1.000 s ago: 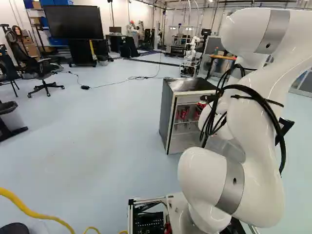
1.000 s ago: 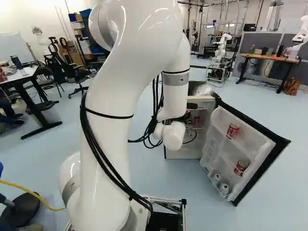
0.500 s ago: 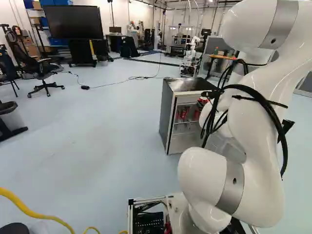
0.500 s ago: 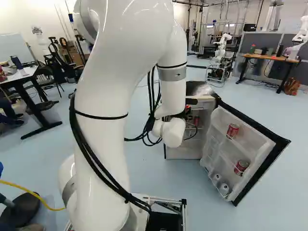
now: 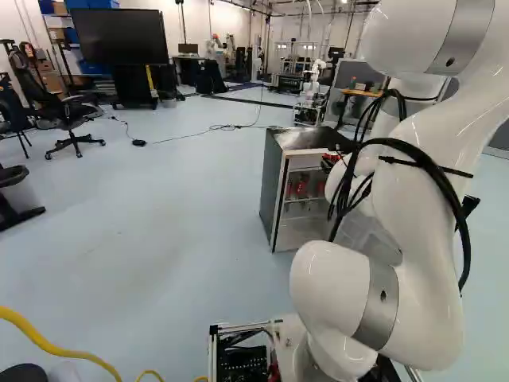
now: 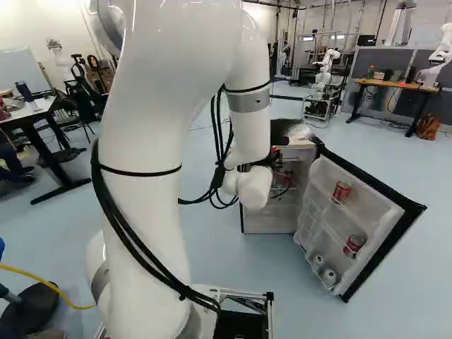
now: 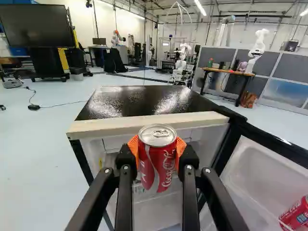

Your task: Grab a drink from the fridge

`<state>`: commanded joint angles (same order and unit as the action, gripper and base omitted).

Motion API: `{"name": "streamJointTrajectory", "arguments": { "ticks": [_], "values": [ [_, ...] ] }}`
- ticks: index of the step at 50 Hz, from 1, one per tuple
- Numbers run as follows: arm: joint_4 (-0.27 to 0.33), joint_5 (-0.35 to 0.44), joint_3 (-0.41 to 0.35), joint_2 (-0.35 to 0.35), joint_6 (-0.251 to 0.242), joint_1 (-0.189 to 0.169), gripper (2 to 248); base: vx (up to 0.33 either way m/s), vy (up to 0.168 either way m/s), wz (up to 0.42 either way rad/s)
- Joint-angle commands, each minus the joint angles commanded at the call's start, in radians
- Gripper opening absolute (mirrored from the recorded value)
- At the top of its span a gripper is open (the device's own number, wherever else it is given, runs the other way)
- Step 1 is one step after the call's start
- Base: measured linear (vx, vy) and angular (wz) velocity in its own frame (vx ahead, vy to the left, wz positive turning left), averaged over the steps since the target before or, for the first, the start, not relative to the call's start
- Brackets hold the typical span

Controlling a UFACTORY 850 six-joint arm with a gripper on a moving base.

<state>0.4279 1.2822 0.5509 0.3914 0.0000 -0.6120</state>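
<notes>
The gripper (image 7: pixel 158 166) holds the can (image 7: pixel 157 139) upright between both pads (image 7: pixel 134 148), at the open front of the fridge (image 7: pixel 139 103). Likely step: extraction. Next, retract level, clearing the door (image 6: pixel 378 222).

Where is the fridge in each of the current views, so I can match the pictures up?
Left base view: the fridge stands right of the middle, partly hidden by the arm.
Right base view: the fridge is right of the middle, partly behind the arm, its open door to the right.
Wrist view: the fridge is ahead of the claw, beyond the gripped red can.
Shared landmark: the wooden-topped desk farther back.
</notes>
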Motion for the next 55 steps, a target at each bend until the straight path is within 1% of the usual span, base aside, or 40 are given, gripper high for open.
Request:
{"name": "streamJointTrajectory", "arguments": {
  "ticks": [55],
  "values": [
    [0.000,-0.141,0.103,-0.046,0.000,0.045,94,0.000,0.000,0.000]
  ]
}}
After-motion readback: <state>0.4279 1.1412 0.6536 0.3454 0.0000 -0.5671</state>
